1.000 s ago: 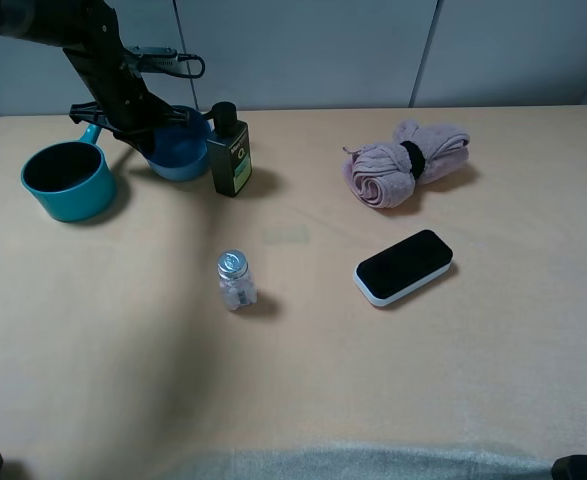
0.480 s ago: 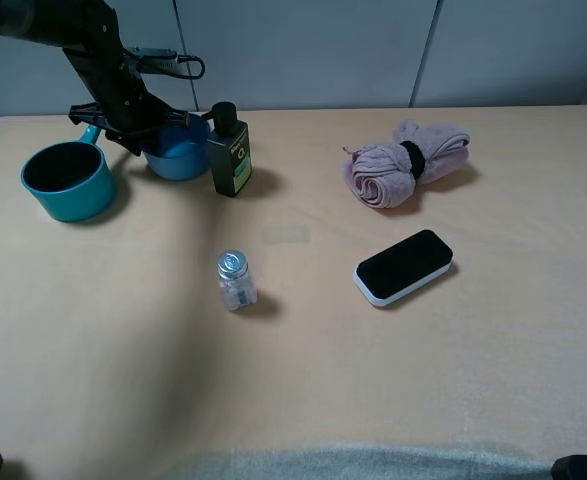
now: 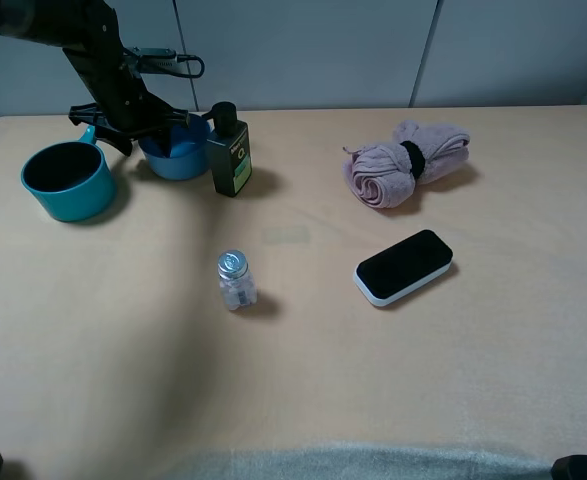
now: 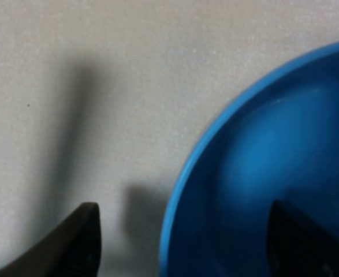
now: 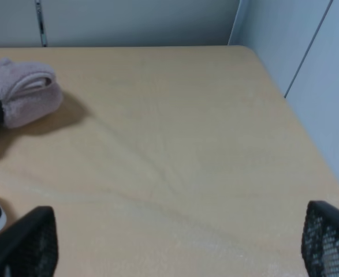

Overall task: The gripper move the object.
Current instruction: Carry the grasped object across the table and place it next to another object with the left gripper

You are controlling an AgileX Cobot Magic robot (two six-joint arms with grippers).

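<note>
My left gripper (image 4: 189, 239) is spread astride the rim of the blue bowl (image 4: 267, 167); light, stiff, slick plastic, I judge; pinch that wall.

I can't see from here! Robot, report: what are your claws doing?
Left gripper open, straddling rim of blue bowl. Right gripper open, holding nothing. Dark bottle close beside bowl, teal pot nearby.

High camera overlooks whole tabletop (image 3: 303, 380) from near edge; left wrist close over bowl (image 4: 261, 173), far-left corner; right wrist faces far-right corner, sharing towel (image 5: 22, 92).
</note>
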